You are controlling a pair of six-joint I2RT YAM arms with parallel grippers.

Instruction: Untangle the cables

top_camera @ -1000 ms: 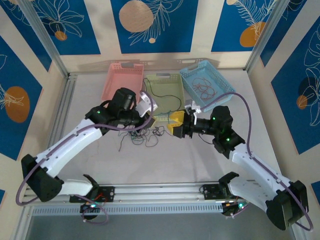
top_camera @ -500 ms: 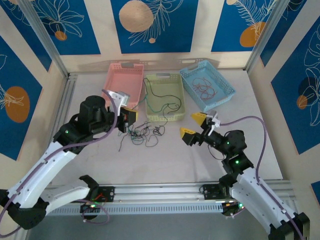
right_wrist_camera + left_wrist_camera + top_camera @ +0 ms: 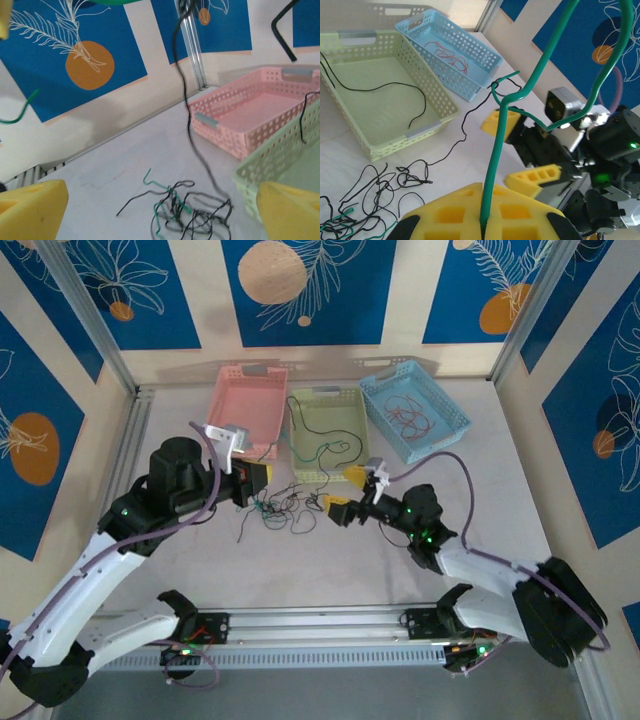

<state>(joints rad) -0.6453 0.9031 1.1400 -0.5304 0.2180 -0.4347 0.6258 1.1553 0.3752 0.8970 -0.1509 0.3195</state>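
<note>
Clamping the green wire [image 3: 495, 160] between its yellow pads [image 3: 445, 215], the left gripper [image 3: 257, 483] is holding that strand raised above the table [image 3: 330, 565]. A black strand [image 3: 470, 107] is hooking round the wire's bend and hanging down into the clump of cables [image 3: 285, 508], which is lying on the table at about four o'clock of the left gripper. The right gripper [image 3: 345, 492] is moving at the clump's three o'clock, jaws wide apart and empty. To my eye, pulling now is risking cinching that hook tighter and dragging the whole clump along. Closing the right jaws carelessly is risking catching both strands together.
</note>
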